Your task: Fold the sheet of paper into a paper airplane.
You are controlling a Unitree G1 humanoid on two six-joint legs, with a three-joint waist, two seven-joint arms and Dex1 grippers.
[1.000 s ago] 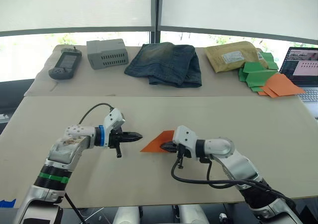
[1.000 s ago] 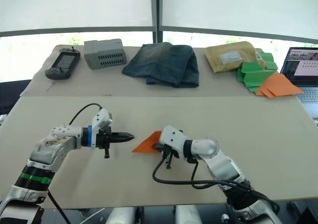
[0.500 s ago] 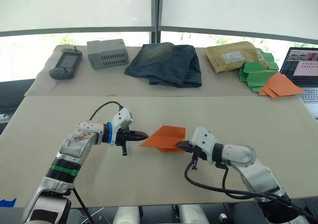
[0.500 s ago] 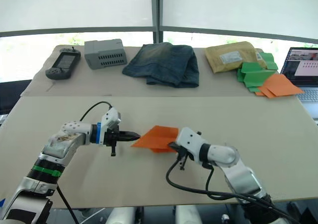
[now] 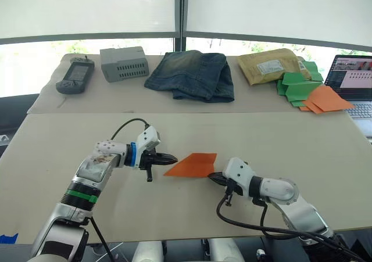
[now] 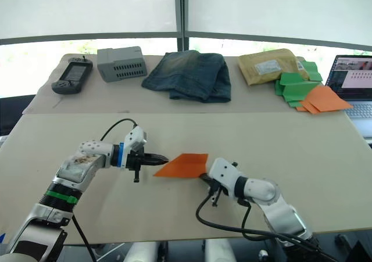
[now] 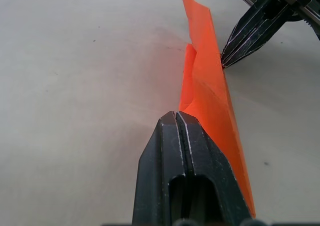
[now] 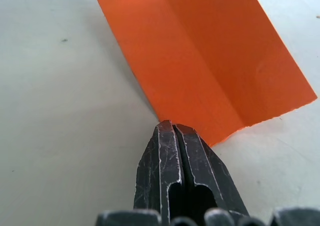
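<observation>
**Left eye view: both hands pinched shut at the ends of the folded orange paper**

Left eye view puts the left arm bent at the elbow near the bench's near-left part, forearm reaching inward, with the left hand (image 5: 165, 158) pointing toward the middle of the bench. Its two black fingers are pressed together with no gap, their tips at the pointed end of the sheet of paper (image 5: 193, 164); in the left wrist view the clenched left hand lies just beside or on the paper's edge, and whether it actually pinches the paper I cannot tell. The right arm comes in from the near-right corner, forearm low over the bench (image 5: 325, 157), and the right hand (image 5: 213, 178) is likewise clenched, its tips touching the blunt end of the paper at the near corner; the right wrist view shows the closed tips right at the paper's edge, with no paper seen between them.

The paper lies near the middle of the bench, between the two hands, as a flat pointed shape with a lengthwise crease.

Compared with half a second ago, the paper looks flatter and lower on the bench, the left hand sits a little closer to its point, and the right hand has dropped nearer the bench's near edge.

Along the far edge lie a handheld device (image 5: 75, 76), a grey box (image 5: 124, 63), folded jeans (image 5: 190, 74), a padded envelope (image 5: 270, 65) with a white label too small to read, green folded papers (image 5: 299, 83), paler orange papers (image 5: 326, 98) and a laptop (image 5: 352, 83) whose screen text is illegible.
</observation>
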